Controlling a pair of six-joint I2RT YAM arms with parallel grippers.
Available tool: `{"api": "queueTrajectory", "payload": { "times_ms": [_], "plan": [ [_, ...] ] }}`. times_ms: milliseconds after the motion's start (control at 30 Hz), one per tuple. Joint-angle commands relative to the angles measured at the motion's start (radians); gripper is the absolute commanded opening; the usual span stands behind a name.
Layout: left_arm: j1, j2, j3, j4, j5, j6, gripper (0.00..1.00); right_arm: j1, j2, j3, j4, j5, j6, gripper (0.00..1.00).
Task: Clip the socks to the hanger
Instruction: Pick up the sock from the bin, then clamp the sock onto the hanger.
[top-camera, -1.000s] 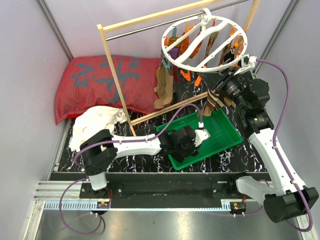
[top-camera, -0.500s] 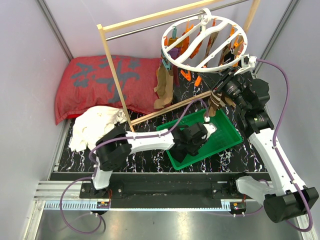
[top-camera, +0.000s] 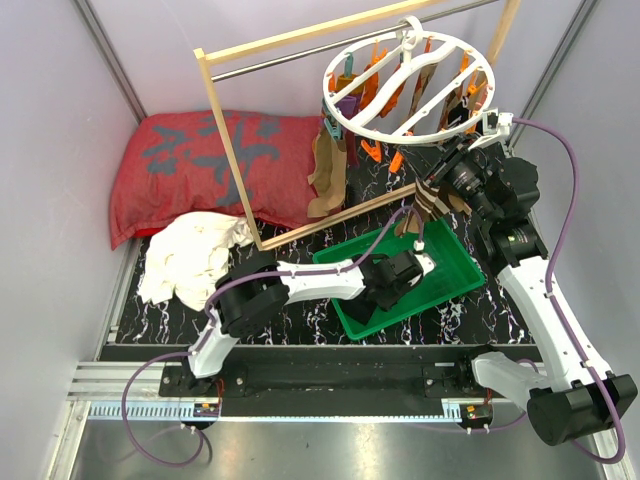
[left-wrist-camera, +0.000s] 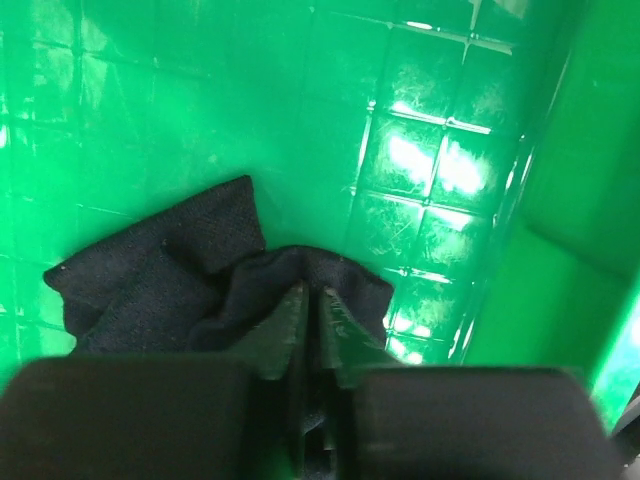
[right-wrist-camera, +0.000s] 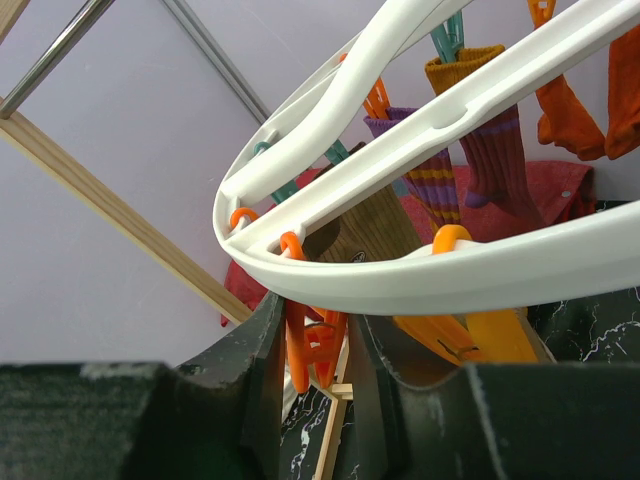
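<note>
A dark sock (left-wrist-camera: 160, 275) lies crumpled on the floor of the green tray (left-wrist-camera: 450, 120). My left gripper (left-wrist-camera: 310, 292) is shut on a bunched fold of it, and from above the left gripper (top-camera: 405, 275) reaches down inside the tray (top-camera: 455, 275). The white ring hanger (top-camera: 345, 110) hangs from the rod with brown socks (top-camera: 325, 170) and purple-orange socks (right-wrist-camera: 500, 150) clipped under it. My right gripper (right-wrist-camera: 315, 305) sits under the hanger's rim (right-wrist-camera: 480, 270), shut on an orange clip (right-wrist-camera: 300, 350). From above, the right gripper (top-camera: 445, 180) is at the ring's near right side.
A red patterned pillow (top-camera: 200, 160) and a white cloth (top-camera: 190, 255) lie at the left. The pale wooden frame (top-camera: 225, 140) with its metal rod (top-camera: 290, 60) stands across the back, and its base bar (top-camera: 330, 222) runs just behind the tray.
My left arm has reached further right into the tray, and its jaws have closed on the dark sock. The right arm and the hanger have not moved.
</note>
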Motion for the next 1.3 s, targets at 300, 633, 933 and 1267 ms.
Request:
{"api": "queueTrajectory", "payload": {
  "times_ms": [300,633,933,1267],
  "plan": [
    [0.01,-0.354,-0.184,0.186,-0.09,0.001,0.0,0.0,-0.014,0.011,-0.009,0.014,-0.016,0.0],
    [0.079,-0.653,-0.462,0.571,-0.11,0.03,0.0,0.0,-0.015,0.016,-0.009,0.009,-0.013,0.0],
    [0.165,-0.756,-0.543,0.888,-0.093,0.076,0.0,0.001,-0.009,0.025,-0.016,-0.001,-0.014,0.0],
    [0.216,-0.714,-0.471,1.065,-0.014,0.017,0.0,0.0,-0.006,0.019,-0.019,-0.014,-0.014,0.0]
  ]
}}
